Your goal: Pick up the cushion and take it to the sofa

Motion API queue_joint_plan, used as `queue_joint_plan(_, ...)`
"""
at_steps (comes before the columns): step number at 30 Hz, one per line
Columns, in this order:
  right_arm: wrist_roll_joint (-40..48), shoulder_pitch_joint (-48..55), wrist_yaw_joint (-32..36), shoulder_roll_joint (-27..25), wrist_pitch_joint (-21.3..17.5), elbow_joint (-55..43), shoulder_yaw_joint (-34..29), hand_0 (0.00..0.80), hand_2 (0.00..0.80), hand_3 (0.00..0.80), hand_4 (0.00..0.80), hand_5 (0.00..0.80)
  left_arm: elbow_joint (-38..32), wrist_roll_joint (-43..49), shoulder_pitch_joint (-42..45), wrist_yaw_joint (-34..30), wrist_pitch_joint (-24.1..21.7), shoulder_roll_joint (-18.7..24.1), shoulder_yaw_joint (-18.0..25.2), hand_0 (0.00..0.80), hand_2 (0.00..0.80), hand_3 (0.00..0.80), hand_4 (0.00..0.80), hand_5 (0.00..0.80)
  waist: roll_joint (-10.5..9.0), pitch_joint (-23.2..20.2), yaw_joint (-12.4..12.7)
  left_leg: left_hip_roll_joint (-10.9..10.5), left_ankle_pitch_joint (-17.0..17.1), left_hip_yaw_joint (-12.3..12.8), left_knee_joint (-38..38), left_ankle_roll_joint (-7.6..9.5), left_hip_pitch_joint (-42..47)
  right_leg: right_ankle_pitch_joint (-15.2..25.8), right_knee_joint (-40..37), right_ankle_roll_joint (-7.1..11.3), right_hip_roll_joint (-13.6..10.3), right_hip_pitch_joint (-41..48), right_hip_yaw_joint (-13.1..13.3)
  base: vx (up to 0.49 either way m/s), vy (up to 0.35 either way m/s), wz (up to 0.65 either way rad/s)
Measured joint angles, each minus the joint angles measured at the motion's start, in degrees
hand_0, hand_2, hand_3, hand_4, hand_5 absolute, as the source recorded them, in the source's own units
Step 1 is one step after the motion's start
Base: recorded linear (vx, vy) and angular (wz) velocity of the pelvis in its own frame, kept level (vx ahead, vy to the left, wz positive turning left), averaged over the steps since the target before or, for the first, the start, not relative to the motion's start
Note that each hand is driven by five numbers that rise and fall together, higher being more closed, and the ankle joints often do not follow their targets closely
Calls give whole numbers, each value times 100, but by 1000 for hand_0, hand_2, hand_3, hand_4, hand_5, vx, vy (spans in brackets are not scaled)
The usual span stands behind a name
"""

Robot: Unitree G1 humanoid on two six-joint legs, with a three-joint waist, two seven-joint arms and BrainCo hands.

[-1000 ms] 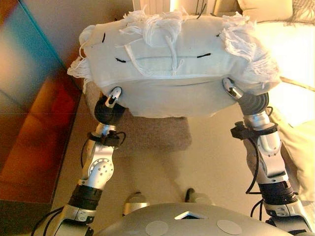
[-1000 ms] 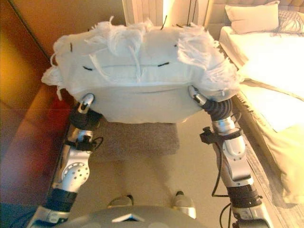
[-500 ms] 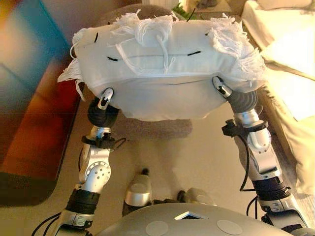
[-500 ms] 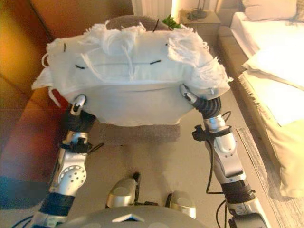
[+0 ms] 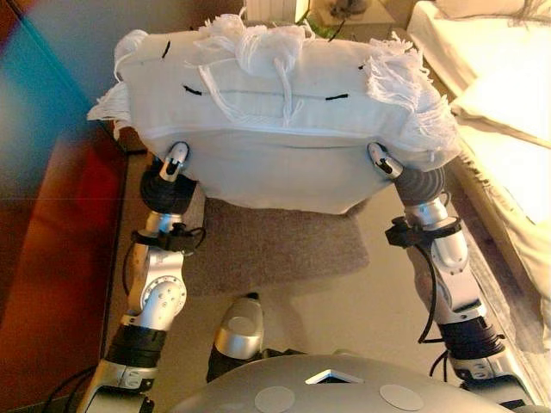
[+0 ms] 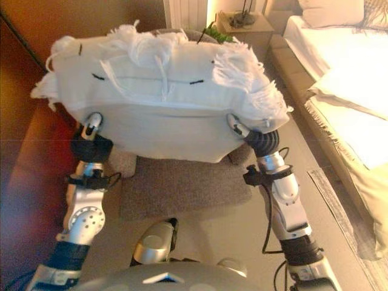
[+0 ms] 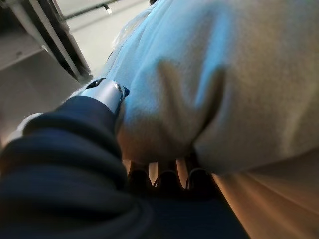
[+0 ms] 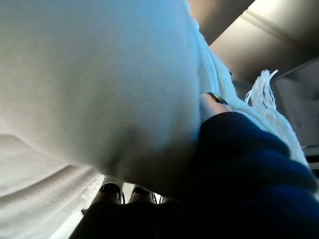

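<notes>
The cushion (image 5: 275, 112) is large and white, with tufts of white fringe along its top and corners. I hold it up in front of me, between both hands, well above the floor. My left hand (image 5: 170, 172) grips its lower left edge, thumb on the near face and fingers underneath. My right hand (image 5: 392, 168) grips the lower right edge the same way. The left wrist view shows the cushion (image 7: 214, 84) bulging over the fingers. The right wrist view shows the cushion (image 8: 94, 79) pressed against that hand. Part of each hand is hidden by it.
A grey sofa stands on the beige floor below the cushion. A bed with white bedding (image 5: 508, 103) runs along the right. A dark reddish-brown surface (image 5: 52, 258) lines the left. A small bedside table (image 6: 242, 24) stands at the back.
The whole view has shifted as I walk: more of the sofa and the bedside table show. The cushion stays held in both hands, about level.
</notes>
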Motion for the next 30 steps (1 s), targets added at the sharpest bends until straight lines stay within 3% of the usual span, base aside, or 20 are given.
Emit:
queue_joint_plan(2,-55,-20,-101,-37,1,-35,40,800,800,800,800,800,-9,1,2,-1,11,7,13,800,800,800,800,800,47,10,-80,-38,204,-105,-494,32,339,-362,-373,-50,200,-163,-303,302,-73,5)
queue_joint_plan(4,-125,-75,-168,5,-2,-33,96,800,800,800,800,800,-8,1,14,-6,10,-111,65,800,800,800,800,800,96,1,-161,-88,173,-125,-679,156,425,-398,-1066,-165,363,-581,-584,298,-108,2)
queue_joint_plan(7,-164,-67,-363,-68,-5,-22,107,800,800,800,800,800,10,3,-3,-6,117,-122,38,800,800,800,800,800,130,7,-735,-147,312,-596,-844,163,475,-19,-2191,-106,636,-875,-516,272,-83,77)
queue_joint_plan(9,-228,-71,-591,-62,-43,66,58,800,800,800,800,800,60,2,-52,-5,239,-110,-100,800,800,800,800,800,85,-20,-971,-230,315,-1008,-909,168,501,483,-2690,-136,728,-919,-93,229,-73,108)
queue_joint_plan(10,-259,-72,-660,-58,-67,163,14,800,800,800,800,800,64,3,-48,-5,288,-88,-157,800,800,800,800,800,28,-55,-1036,-268,311,-1072,-951,160,499,624,-2793,-173,714,-889,57,221,-88,113)
queue_joint_plan(12,-243,-28,-666,-118,-75,418,-206,800,800,800,800,800,109,8,-42,-4,404,-135,-398,800,800,800,800,800,28,-152,-1151,-208,292,-1248,-1083,121,649,804,-2843,-572,809,-703,35,210,-101,115)
queue_joint_plan(15,-189,-40,-667,-447,81,498,-341,800,800,800,800,800,115,34,2,95,484,-330,-567,800,800,800,800,800,291,-272,-1027,63,297,-1112,-1092,65,700,826,-3035,-691,987,-495,-164,183,-91,50)
queue_joint_plan(18,-189,-62,-667,-550,233,500,-273,800,800,800,800,800,217,128,22,221,486,-343,-557,800,800,800,800,800,387,-348,-980,209,297,-1069,-1000,-274,733,812,-3125,-720,1101,-322,-284,154,-87,11)
queue_joint_plan(24,-191,-93,-694,-492,467,808,-122,800,800,800,800,800,482,131,127,337,623,-402,-559,800,800,800,800,800,360,-371,-879,126,298,-1118,-840,-403,639,740,-3112,-691,1048,-163,-510,114,-36,19)
queue_joint_plan(26,-213,-76,-737,-499,585,924,-112,800,800,800,800,800,557,144,144,358,696,-462,-575,800,800,800,800,800,361,-370,-919,115,304,-775,-804,-301,495,708,-3117,-669,963,-84,-769,78,70,62)
queue_joint_plan(28,-245,-81,-824,-500,659,1068,-32,800,800,800,800,800,710,202,146,413,726,-501,-604,800,800,800,800,800,361,-371,-907,240,341,-356,-848,-247,498,612,-3060,-657,892,-39,-903,116,117,56)
queue_joint_plan(30,-247,-83,-930,-479,802,1186,59,800,800,800,800,800,841,236,146,580,726,-483,-680,800,800,800,800,800,339,-385,-886,230,343,-214,-971,-248,540,464,-2964,-652,823,-92,-897,167,144,48)
